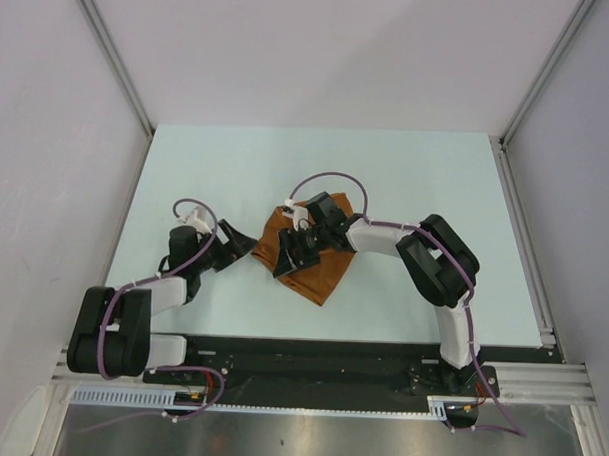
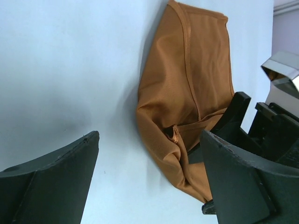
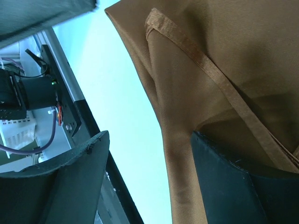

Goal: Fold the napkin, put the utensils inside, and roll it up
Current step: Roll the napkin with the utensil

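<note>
The rust-brown napkin (image 1: 323, 274) lies folded in a loose bundle at the table's middle. It also shows in the left wrist view (image 2: 182, 88) and the right wrist view (image 3: 224, 60). A bit of crumpled cloth peeks out of a fold. My right gripper (image 1: 296, 254) is open over the napkin's left part, with one finger (image 3: 233, 186) on the cloth and the other off its edge over the table. My left gripper (image 1: 238, 248) is open and empty, just left of the napkin and not touching it.
The pale blue-green table (image 1: 406, 182) is ringed by grey walls and metal posts. A black rail with the arm bases (image 1: 310, 363) runs along the near edge; it also shows in the right wrist view (image 3: 70, 107).
</note>
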Controlling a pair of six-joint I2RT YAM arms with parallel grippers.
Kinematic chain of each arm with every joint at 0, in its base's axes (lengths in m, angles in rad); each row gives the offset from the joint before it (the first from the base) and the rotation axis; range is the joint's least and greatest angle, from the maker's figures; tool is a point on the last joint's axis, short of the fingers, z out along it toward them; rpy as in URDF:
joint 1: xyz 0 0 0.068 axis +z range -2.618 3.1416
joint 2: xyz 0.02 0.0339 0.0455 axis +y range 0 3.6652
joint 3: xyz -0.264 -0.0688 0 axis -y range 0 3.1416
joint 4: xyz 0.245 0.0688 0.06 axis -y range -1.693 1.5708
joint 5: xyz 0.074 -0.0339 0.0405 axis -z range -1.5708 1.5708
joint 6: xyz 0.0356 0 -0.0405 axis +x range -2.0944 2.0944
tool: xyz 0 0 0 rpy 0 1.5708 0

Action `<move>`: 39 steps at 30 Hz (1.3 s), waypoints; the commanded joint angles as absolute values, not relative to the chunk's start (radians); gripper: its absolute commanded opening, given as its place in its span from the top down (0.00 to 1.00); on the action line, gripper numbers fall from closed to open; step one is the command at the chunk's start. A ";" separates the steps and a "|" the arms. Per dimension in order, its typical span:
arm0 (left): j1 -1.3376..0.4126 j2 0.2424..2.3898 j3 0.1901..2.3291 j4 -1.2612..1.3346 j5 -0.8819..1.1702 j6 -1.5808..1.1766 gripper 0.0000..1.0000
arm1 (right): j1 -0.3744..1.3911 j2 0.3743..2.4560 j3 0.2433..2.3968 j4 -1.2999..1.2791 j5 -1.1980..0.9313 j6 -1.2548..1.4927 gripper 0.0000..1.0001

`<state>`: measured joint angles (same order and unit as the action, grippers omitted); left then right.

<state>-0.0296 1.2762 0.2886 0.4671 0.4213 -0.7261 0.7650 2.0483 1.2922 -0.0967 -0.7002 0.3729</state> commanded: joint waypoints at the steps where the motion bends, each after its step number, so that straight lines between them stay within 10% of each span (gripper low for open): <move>1: -0.026 1.334 0.311 0.545 0.495 -0.723 0.08 | 0.773 1.985 1.304 -0.072 -0.730 0.360 0.24; 19: -0.112 1.496 0.411 0.489 0.574 -0.704 0.25 | 0.775 1.924 1.298 -0.141 -0.657 0.308 0.25; 29: -0.115 1.536 0.422 0.482 0.583 -0.726 0.60 | 0.810 1.908 1.286 -0.170 -0.514 0.249 0.25; 35: -0.115 1.526 0.434 0.443 0.583 -0.739 0.95 | 0.920 1.867 1.250 -0.108 -0.125 0.161 0.24; 39: -0.115 1.514 0.443 0.413 0.574 -0.739 1.00 | 1.008 1.844 1.210 -0.028 0.127 0.100 0.22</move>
<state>-0.1093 1.5284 0.4076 0.4358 0.5621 -0.7345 0.9390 1.9060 1.2293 -0.1318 -0.1856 0.1940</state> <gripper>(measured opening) 0.021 0.771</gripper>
